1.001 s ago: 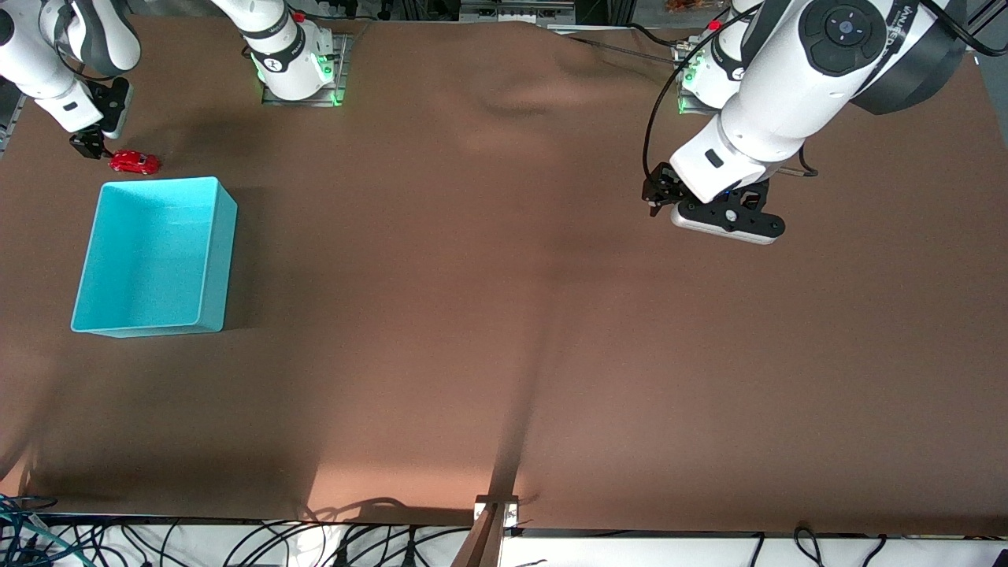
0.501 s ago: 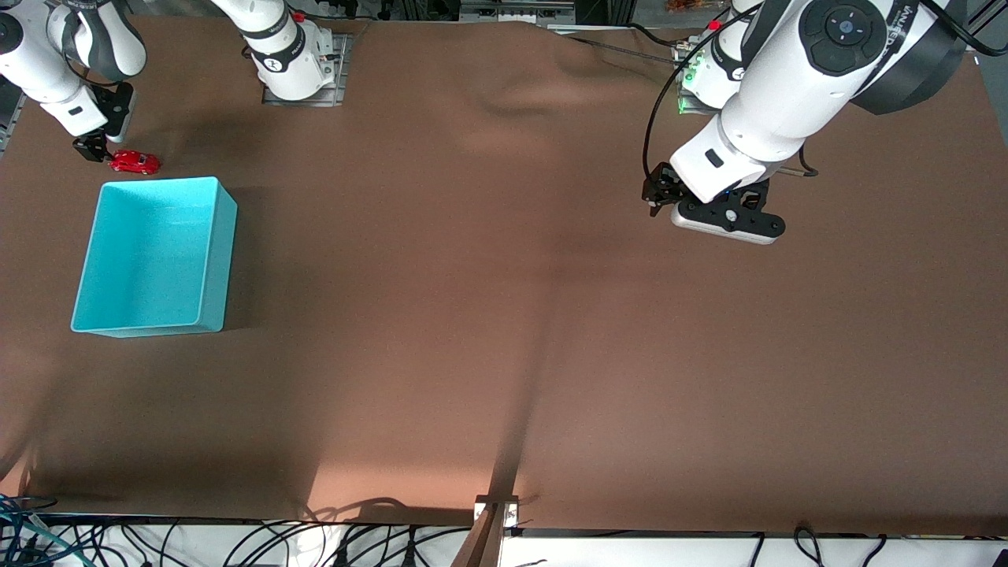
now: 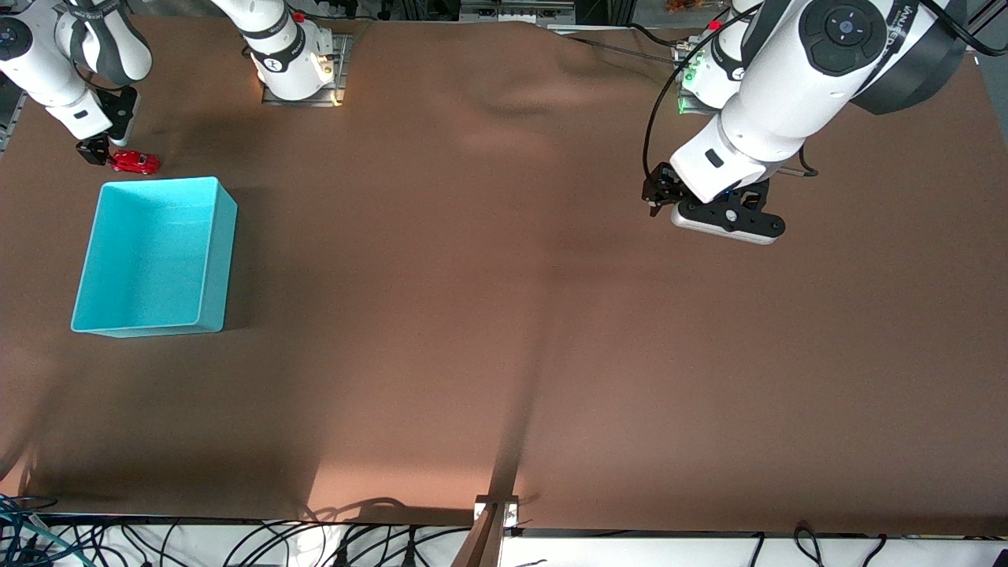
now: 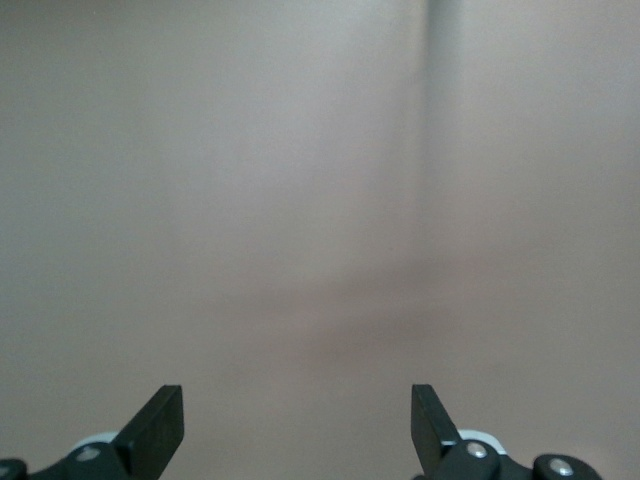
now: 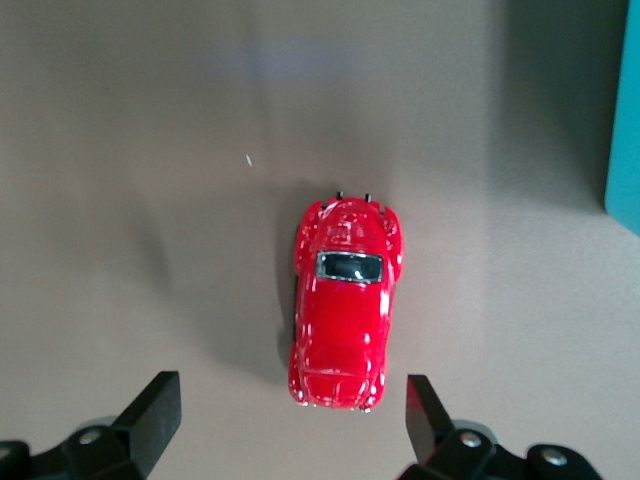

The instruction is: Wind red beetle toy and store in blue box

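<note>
The right gripper (image 3: 93,150) is hovering with its jaws spread wide and holding nothing, the red beetle toy (image 5: 343,303) lying on the table (image 3: 504,331) just ahead of them (untouched). The blue box (image 3: 153,256) is sitting nearby. The left gripper (image 4: 298,430) is waiting, jaws wide and empty, over bare table.

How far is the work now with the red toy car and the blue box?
Nothing looks done yet: the red beetle toy sits on the table beside the blue box, which holds nothing. In hand: the right gripper is open just above the toy, not touching it. The left gripper waits, open, over bare table. Left: gripping, carrying, storing.
</note>
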Motion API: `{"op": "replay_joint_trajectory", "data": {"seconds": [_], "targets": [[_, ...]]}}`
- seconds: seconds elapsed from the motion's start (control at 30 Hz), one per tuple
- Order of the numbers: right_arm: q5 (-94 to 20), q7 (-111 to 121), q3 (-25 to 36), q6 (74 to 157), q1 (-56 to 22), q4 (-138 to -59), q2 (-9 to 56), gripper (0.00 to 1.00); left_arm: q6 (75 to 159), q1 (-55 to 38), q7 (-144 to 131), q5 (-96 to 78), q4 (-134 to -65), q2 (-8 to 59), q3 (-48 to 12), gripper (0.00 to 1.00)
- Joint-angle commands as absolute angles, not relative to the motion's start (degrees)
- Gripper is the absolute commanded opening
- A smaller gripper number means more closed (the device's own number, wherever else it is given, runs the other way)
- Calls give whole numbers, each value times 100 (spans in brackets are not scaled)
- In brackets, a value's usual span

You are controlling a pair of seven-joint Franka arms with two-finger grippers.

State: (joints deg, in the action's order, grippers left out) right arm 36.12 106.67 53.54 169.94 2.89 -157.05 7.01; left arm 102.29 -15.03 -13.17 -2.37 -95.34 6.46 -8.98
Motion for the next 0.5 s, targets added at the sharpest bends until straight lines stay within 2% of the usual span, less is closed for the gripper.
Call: {"op": "replay_joint_trajectory", "data": {"seconds": [0.0,0.47], "targets": [[3454,10652,5318,17288,264,-15768,914,100,10143,-1459,-1274,-387,-9378,703,-914,100],[3278,10652,5150,17516,290,-15759,1160,100,10143,-1380,-1037,-396,-9378,703,-914,100]]}}
